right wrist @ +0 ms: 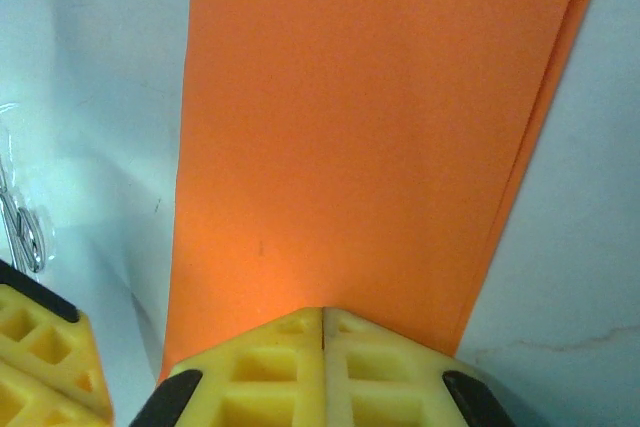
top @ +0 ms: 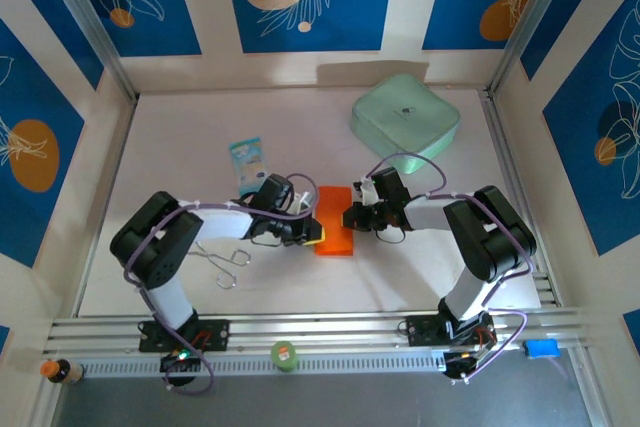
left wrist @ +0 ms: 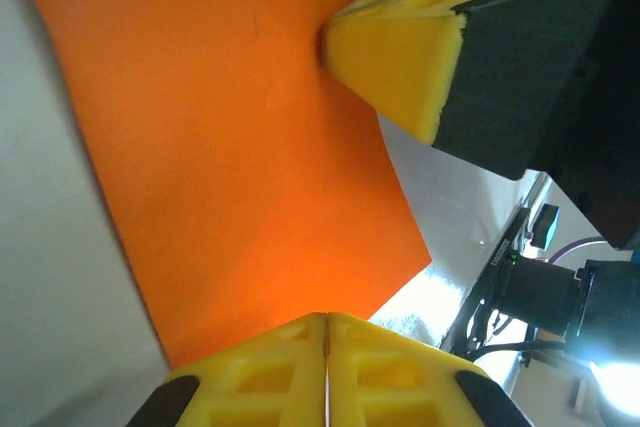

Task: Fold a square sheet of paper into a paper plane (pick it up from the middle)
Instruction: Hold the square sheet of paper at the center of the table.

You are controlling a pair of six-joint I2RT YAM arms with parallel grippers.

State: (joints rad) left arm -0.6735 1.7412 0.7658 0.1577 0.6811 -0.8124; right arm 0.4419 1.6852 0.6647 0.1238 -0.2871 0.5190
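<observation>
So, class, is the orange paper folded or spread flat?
Folded: the orange paper is a narrow rectangle, a second layer's edge showing along one side.

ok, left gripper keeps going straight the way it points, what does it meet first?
The orange paper: the left gripper, shut, is at its near edge. Beyond the paper, a finger of the right gripper sits off to one side of that line; depth is unclear.

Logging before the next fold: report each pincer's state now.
Left pincer: closed, tips at the edge of the orange sheet; grip cannot be told.
Right pincer: closed, tips at the same sheet; grip cannot be told.
</observation>
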